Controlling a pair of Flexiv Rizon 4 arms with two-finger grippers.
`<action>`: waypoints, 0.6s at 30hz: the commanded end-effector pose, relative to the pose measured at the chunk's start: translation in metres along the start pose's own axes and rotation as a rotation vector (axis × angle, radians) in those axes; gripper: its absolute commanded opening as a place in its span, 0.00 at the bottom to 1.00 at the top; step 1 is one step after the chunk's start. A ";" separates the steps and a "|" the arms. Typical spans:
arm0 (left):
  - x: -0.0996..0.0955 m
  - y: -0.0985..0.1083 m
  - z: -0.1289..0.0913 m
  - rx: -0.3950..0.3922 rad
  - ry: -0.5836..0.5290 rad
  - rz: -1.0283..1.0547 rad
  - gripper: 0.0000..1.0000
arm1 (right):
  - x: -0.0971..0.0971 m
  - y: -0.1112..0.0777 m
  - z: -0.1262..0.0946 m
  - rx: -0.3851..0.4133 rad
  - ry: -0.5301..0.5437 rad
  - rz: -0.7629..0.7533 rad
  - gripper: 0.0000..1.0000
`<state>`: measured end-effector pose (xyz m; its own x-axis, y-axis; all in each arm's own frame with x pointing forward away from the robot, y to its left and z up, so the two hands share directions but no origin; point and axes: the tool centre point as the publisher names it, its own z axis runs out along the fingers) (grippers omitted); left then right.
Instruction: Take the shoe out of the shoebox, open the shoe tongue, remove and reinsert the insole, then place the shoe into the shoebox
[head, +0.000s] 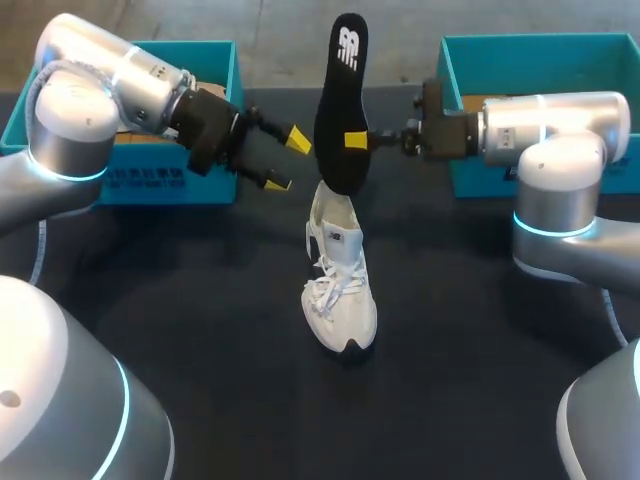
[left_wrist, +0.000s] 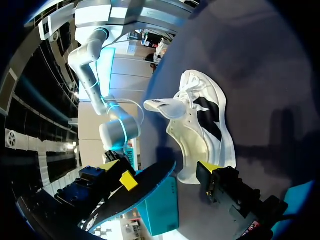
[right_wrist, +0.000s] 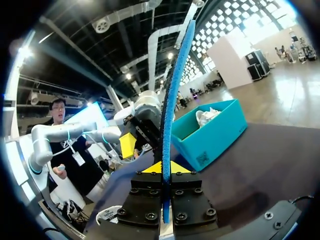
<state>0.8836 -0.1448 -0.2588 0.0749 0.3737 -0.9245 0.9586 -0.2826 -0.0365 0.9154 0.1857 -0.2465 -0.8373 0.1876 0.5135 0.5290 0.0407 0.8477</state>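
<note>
Right gripper (head: 352, 139) pinching insole (head: 340, 90), held upright just above the shoe (head: 340, 290). Left gripper (head: 288, 160) spread, empty, just beside the insole. Shoe on table (head: 200, 300), between teal shoeboxes (head: 215, 55). Judged done: shoe out, insole removed. Left: reinsert, rebox.

Jaws of left arm (head: 105, 90) wide apart, of right arm (head: 560, 125) clamped tight
</note>
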 end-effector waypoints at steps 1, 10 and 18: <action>0.002 -0.003 0.001 -0.004 0.004 -0.001 1.00 | -0.006 -0.003 0.009 0.002 0.014 0.000 0.00; -0.002 -0.004 0.001 -0.003 -0.004 0.013 1.00 | -0.006 -0.015 0.018 0.034 0.023 -0.003 0.00; 0.002 -0.006 0.002 0.008 -0.007 0.010 1.00 | -0.005 -0.024 0.017 0.032 0.019 -0.018 0.00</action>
<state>0.8771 -0.1457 -0.2597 0.0845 0.3684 -0.9258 0.9553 -0.2942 -0.0299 0.9108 0.1987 -0.2702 -0.8488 0.1642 0.5027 0.5192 0.0783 0.8511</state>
